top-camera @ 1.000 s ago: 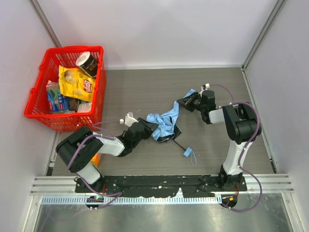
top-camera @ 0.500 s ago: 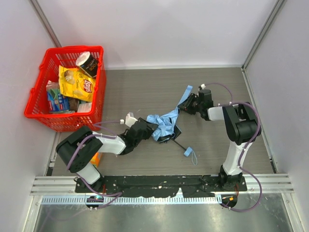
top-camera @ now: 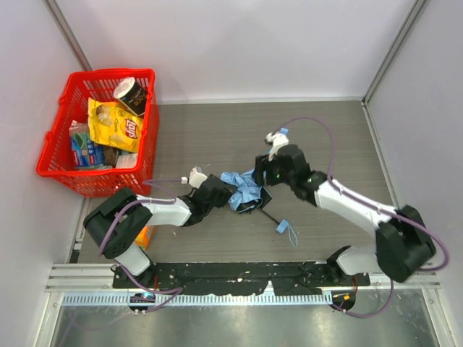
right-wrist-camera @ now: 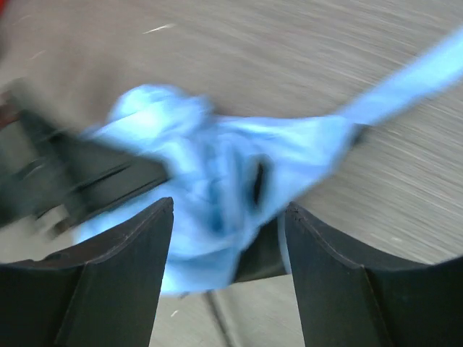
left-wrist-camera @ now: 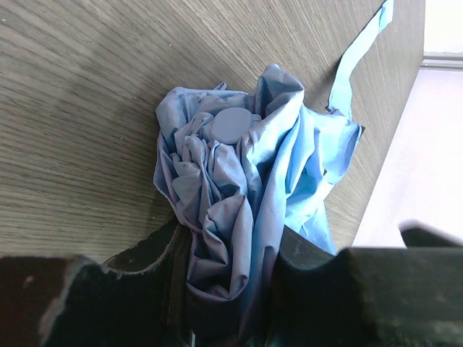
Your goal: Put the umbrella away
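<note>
From above, the umbrella [top-camera: 244, 189] lies crumpled on the table [top-camera: 210, 130], centre of frame, well apart from the red basket [top-camera: 101, 73] at upper left. Left wrist view: the left gripper [left-wrist-camera: 228, 264] is clamped on its bunched blue cloth. Right wrist view (pretty blurry): the right gripper [right-wrist-camera: 228, 238] has its fingers wide apart, with cloth showing in the gap.

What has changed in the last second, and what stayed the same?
The right gripper swung left and nearer, over the umbrella, whose cloth it had pulled out sideways. Its fingers now stand apart and the cloth is bunched. The left gripper stays shut on the umbrella, and the red basket has not moved.
</note>
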Tool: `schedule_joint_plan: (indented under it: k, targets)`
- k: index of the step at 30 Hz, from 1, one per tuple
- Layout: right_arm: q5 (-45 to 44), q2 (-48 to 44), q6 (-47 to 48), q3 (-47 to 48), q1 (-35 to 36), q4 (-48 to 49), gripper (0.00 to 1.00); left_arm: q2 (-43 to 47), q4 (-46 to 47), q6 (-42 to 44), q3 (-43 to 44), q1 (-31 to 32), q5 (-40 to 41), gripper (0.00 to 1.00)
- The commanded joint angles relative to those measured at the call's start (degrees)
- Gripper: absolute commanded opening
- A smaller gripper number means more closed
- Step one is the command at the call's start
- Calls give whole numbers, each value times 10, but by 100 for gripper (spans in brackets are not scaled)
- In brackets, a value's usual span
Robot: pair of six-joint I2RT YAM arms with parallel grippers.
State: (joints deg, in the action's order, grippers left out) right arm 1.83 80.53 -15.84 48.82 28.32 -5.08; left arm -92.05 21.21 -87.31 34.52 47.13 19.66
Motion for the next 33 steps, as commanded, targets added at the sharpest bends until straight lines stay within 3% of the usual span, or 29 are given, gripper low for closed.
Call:
schedule_joint_plan:
  k: [1,7,15,22,33]
  targets:
    - [-34,-92,147,-87,102,134,68,3,-87,10,5,6,-15,0]
    - [51,-61,218,-121,144,230,68,3,-94,11,5,6,-19,0]
    - [91,-1,233,-119,177,249,69,3,-110,6,14,6,-24,0]
    - [-87,44,237,-122,232,231,69,-1,-144,-1,34,5,-32,0]
    - [-221,188,230,-64,256,191,65,-1,-171,-7,43,-14,-46,0]
